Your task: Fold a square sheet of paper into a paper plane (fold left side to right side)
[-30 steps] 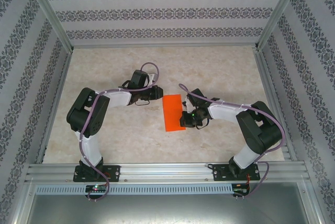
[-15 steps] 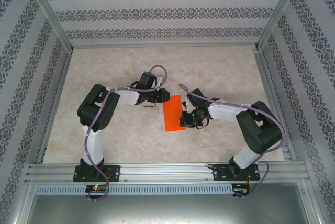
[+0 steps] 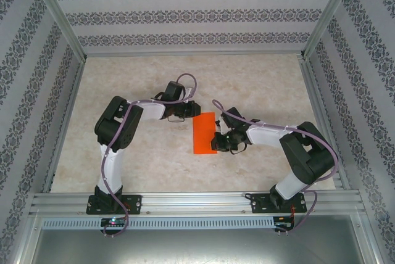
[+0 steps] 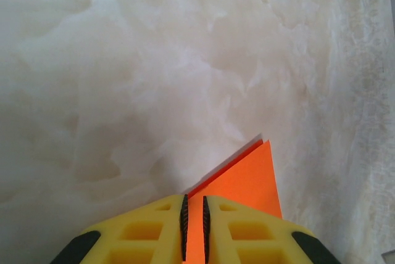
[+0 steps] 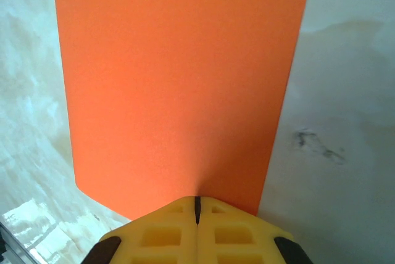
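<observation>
Thin bright orange-red sheet of paper (image 3: 205, 133) lies flat mid-surface between the two arms, as a narrow rectangle. It reads as the square already doubled left over right. The left wrist view backs this: at the corner in view (image 4: 247, 177) a darker sliver of a lower layer peeks past the upper one, edges not quite flush.

Right arm's yellow moulded two-finger pincer (image 5: 197, 201): clenched, pads meeting in a hairline seam, nothing between them. Tips are planted on the sheet's right long edge, toward its near half. Judged purpose: pin the doubled sheet so it cannot slide while the other arm works.

Left arm's yellow pincer (image 4: 194, 205): at the sheet's far left corner, jaws a narrow slit apart, black ribbed pads (image 4: 184, 227), orange showing in the slit. Cannot tell whether it nips the corner or merely sits over it. The spot would suit running along the left edge to set the crease, at a guess.

Paper: matte, plain, straight crisp edges, no curl, light enough to skate if unpinned. Pale marbled surface (image 3: 142, 79) looks smooth and faintly glossy; a small dark scuff (image 5: 315, 144) sits just right of the sheet
</observation>
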Available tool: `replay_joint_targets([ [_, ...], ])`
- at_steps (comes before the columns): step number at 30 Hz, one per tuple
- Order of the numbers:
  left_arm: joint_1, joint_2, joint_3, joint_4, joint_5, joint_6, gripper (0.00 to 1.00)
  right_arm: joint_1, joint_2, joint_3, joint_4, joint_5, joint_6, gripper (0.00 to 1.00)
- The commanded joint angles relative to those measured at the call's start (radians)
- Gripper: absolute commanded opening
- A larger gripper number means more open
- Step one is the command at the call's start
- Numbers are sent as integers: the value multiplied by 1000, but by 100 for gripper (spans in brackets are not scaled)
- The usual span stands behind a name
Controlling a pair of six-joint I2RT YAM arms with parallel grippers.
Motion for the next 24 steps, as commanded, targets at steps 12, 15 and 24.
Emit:
replay_joint_targets([
  [12,50,-92,42,-89,-59,47,27,35,-58,-13,11,27,46,13],
  [15,51,-196,-27,-95,-61,46,27,2,-138,-14,9,55,20,22],
  [24,3,-378,-212,-153,32,-47,26,-190,-268,-44,98,9,6,51],
])
